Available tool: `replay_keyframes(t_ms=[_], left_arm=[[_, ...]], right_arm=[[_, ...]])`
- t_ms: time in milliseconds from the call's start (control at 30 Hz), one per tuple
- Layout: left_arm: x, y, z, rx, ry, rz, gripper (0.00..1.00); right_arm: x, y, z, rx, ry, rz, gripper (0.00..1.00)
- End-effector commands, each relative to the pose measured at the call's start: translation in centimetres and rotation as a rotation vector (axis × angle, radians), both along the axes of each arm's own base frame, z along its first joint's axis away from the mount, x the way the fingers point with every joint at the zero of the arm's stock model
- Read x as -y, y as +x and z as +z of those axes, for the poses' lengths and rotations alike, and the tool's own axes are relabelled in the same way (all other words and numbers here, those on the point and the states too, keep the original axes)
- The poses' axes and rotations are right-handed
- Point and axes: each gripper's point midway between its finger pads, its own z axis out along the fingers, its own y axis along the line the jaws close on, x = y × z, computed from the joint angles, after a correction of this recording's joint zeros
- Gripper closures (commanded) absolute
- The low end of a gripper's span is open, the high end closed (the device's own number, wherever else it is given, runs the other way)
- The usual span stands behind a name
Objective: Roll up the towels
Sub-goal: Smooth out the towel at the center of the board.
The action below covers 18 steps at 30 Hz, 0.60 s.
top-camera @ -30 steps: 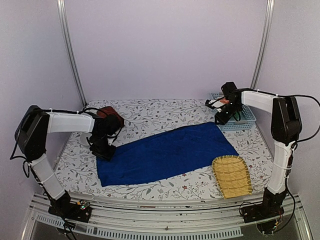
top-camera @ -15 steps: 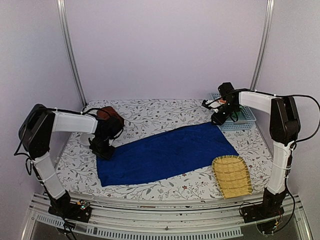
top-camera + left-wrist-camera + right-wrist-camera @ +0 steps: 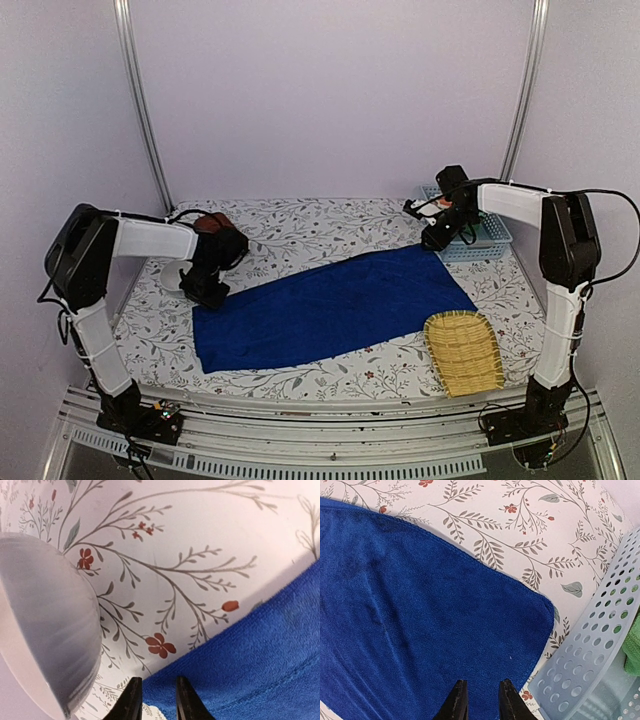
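A blue towel point(image 3: 335, 305) lies spread flat across the middle of the flowered table. My left gripper point(image 3: 205, 290) is low at its far left corner. In the left wrist view the gripper point(image 3: 156, 682) has its jaws a little apart over the towel's edge point(image 3: 260, 650), with nothing held. My right gripper point(image 3: 435, 238) is at the towel's far right corner. In the right wrist view this gripper point(image 3: 481, 685) is also slightly open, just above the blue cloth point(image 3: 410, 605) near its corner.
A light blue perforated basket point(image 3: 482, 236) stands at the back right, close to my right gripper, with green cloth point(image 3: 634, 645) inside. A wicker tray point(image 3: 463, 352) lies at the front right. A white bowl point(image 3: 45, 625) and a red-brown bundle point(image 3: 215, 226) lie beside my left gripper.
My left gripper has shifted a little back and left to the towel's far left corner. My right gripper has moved slightly left over the far right corner. The towel has not moved.
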Motion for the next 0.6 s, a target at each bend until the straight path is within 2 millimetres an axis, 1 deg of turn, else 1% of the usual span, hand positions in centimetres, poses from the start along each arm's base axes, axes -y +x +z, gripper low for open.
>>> replay_keyframes(t_ms=[0, 67, 167, 400, 467, 500, 533, 567], left_arm=[[-0.6, 1.7, -0.1, 0.022, -0.022, 0.033, 0.71], [-1.2, 2.3, 0.0, 0.034, -0.033, 0.060, 0.69], [-2.1, 3.2, 0.0, 0.053, -0.053, 0.095, 0.68], [-5.4, 5.0, -0.1, 0.076, -0.061, 0.192, 0.67], [-5.4, 5.2, 0.2, 0.083, -0.073, 0.202, 0.66], [-5.1, 5.2, 0.6, 0.089, -0.085, 0.199, 0.65], [-4.3, 5.2, 1.3, 0.101, -0.106, 0.186, 0.65], [-3.2, 5.0, 2.0, 0.113, -0.134, 0.149, 0.64]], right_arm=[[-0.3, -0.3, -1.0, -0.026, 0.018, -0.001, 0.75], [-0.5, -0.5, -1.1, -0.032, 0.022, 0.001, 0.75], [-0.5, -0.8, -1.4, -0.040, 0.023, 0.002, 0.75], [-0.7, -1.4, -1.6, -0.051, 0.025, 0.005, 0.75], [-0.7, -1.5, -1.5, -0.054, 0.027, 0.005, 0.75], [-0.8, -1.6, -1.5, -0.055, 0.031, 0.006, 0.75], [-0.8, -1.7, -1.5, -0.057, 0.033, 0.004, 0.75], [-0.8, -1.7, -1.4, -0.058, 0.035, 0.004, 0.75]])
